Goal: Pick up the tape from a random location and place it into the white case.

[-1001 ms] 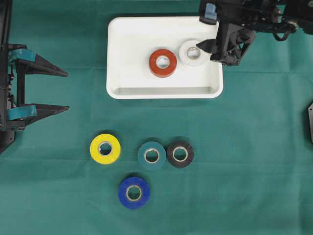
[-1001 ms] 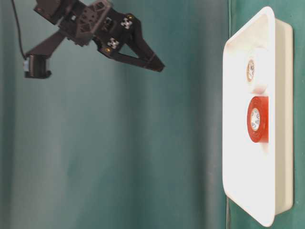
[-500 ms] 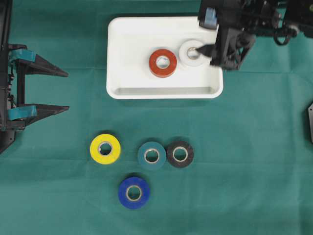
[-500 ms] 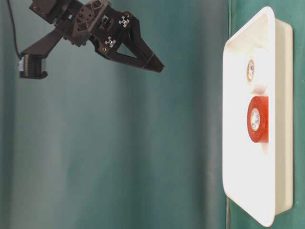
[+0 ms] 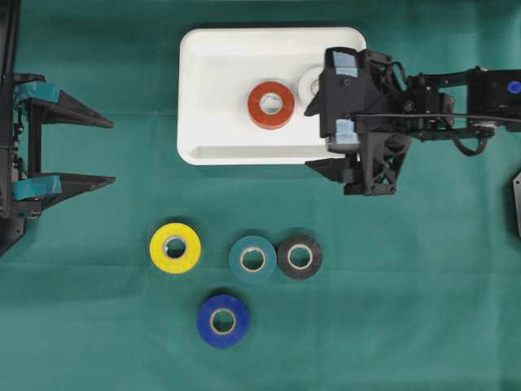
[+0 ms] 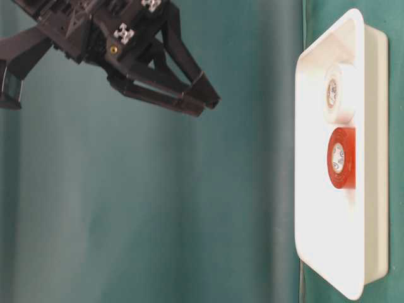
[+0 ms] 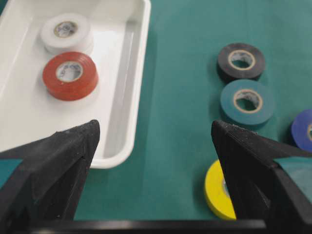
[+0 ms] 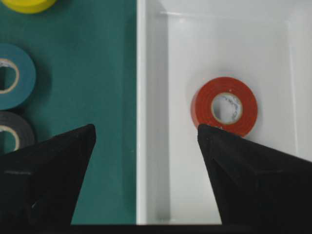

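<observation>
Jaws empty; white case (image 5: 203, 90) holds red tape (image 5: 271, 104), white tape (image 7: 65, 32).

Both arms are matte black plastic with a skeletal, truss-like frame. The left gripper (image 5: 110, 149) has long pointed black fingers with teal tape patches near their bases. The right gripper (image 5: 313, 138), beside the white case (image 5: 195, 98), shows pale blue tape bits, silver screws and looping black cables — plus one blue dot.

Even, bright light falls from above, leaving only soft, short shadows. The white case (image 6: 331, 158) glares, nearly blown out, far right of the right gripper (image 6: 205, 101) in the table-level view. Both wrist views blur the near fingers (image 7: 58, 165).
</observation>
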Motion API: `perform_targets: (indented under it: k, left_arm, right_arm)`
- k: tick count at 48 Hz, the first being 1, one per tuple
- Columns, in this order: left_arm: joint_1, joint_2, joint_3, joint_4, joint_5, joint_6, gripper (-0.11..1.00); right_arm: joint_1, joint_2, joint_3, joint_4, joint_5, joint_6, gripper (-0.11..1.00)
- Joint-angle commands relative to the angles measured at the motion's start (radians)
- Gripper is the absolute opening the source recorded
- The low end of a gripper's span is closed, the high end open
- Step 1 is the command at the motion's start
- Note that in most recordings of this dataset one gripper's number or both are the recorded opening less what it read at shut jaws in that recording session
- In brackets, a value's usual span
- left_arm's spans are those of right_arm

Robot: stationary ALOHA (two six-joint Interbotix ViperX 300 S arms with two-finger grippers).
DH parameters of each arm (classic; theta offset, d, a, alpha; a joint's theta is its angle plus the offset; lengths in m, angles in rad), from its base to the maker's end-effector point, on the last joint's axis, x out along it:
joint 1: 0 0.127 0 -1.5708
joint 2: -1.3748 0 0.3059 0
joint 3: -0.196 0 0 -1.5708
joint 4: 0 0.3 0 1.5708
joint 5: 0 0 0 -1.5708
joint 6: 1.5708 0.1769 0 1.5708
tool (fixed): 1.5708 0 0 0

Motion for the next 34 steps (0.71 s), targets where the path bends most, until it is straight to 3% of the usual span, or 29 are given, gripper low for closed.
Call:
perform_targets:
  k: [1,24,34]
  left_arm:
    - [-0.002,0.005,-0.012,-0.002,-0.005,-0.002,0.94]
    - [-0.002,0.005,-0.012,-0.002,-0.006,-0.002,0.94]
    - [-0.002,0.005,-0.012,-0.002,-0.005,-0.002,0.94]
  right_arm:
    - [0.003,-0.061,0.023,0.003,-0.025,0.008,0.85]
    - [0.003,-0.393,0.261,0.005,-0.158,0.057,0.85]
    - [0.003,-0.453,0.35,0.006,-0.225,0.057,0.85]
